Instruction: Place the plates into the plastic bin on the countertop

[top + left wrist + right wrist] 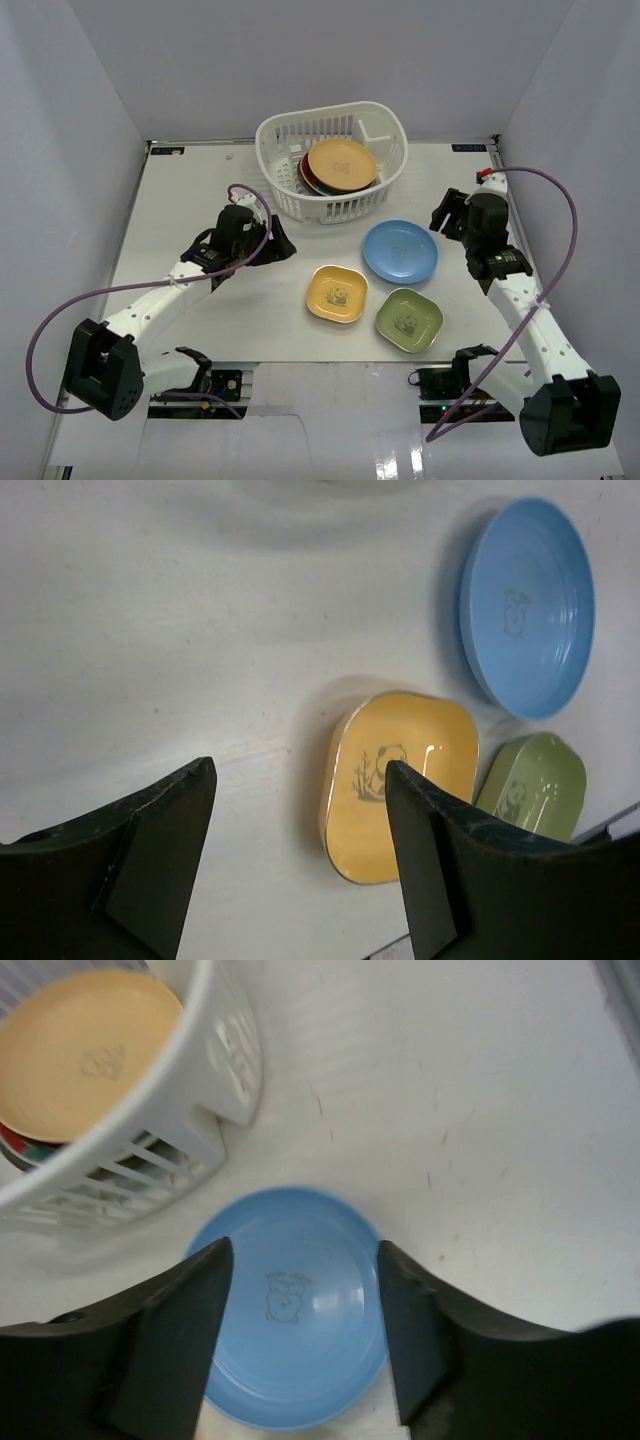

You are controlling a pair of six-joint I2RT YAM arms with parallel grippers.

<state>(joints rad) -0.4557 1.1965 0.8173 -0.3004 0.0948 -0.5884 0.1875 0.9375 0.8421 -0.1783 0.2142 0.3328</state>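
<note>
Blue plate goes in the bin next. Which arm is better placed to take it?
Right. The right tool hangs open by the blue plate, which shows between its fingers in the wrist view. The left tool is open over bare table beside the yellow plate, farther from the blue one.

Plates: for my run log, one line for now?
bin: orange-yellow plate on top | table: blue plate, yellow plate, green plate | left gripper, right gripper: open

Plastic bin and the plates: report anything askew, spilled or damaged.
Nothing stands out. The plastic bin holds a stack with the orange-yellow plate on top; the blue plate, yellow plate and green plate lie flat on the countertop.
</note>
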